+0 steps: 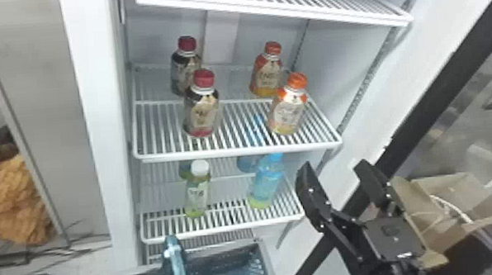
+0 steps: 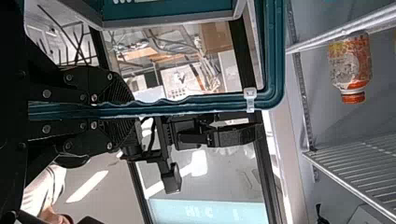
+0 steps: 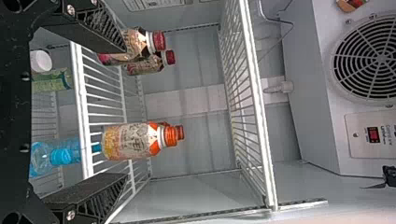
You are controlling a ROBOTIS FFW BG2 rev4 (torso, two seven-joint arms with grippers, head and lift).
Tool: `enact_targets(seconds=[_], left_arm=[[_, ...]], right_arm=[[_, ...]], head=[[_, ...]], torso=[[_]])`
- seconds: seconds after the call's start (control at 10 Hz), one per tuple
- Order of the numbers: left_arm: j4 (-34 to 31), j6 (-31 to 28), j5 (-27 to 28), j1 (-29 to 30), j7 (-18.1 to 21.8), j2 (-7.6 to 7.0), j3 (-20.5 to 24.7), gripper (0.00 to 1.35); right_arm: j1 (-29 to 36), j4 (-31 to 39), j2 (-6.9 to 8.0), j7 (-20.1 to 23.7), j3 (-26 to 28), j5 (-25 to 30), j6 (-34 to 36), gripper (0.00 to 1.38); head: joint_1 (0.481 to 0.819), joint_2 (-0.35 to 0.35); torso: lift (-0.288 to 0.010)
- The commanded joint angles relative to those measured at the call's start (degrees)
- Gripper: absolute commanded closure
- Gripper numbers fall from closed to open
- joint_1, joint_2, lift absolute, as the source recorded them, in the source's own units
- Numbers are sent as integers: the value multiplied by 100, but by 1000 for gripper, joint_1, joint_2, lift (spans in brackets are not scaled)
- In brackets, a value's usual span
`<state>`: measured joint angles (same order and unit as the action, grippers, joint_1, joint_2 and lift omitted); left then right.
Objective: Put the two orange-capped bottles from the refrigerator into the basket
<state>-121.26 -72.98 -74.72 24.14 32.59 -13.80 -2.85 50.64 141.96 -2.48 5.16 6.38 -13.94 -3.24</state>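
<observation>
Refrigerator [image 1: 105,116] behind wide-open right tool [image 1: 334,168].

Head view: basket [image 1: 224,260] cut off at bottom. Right wrist view: rear orange-capped bottle [image 3: 181,132] mostly hidden.

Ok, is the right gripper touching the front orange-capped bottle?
Apart. The head view shows a clear gap: the right gripper is below and right of the bottle.

White wire shelf [image 1: 238,151], two orange-capped bottles [image 1: 288,112], two red-capped bottles [image 1: 203,112], all upright
</observation>
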Motion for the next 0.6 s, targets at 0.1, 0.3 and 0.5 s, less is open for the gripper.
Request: enact_targets(seconds=[0.1,0.3,0.5], left_arm=[[-3,0,0,5,2,0,0,1197],[-3,0,-12,5,2,0,0,1197],[11,0,-12,19,2,0,0,1196]], right_arm=[[-2,0,2,-6,2,0,0,110],[12,0,2,2,13,0,0,110],[12,-14,20,-6,24,12,0,110]], head=[[695,-350],[695,-350],[695,-350]], torso=[[-40],[-40],[-40]])
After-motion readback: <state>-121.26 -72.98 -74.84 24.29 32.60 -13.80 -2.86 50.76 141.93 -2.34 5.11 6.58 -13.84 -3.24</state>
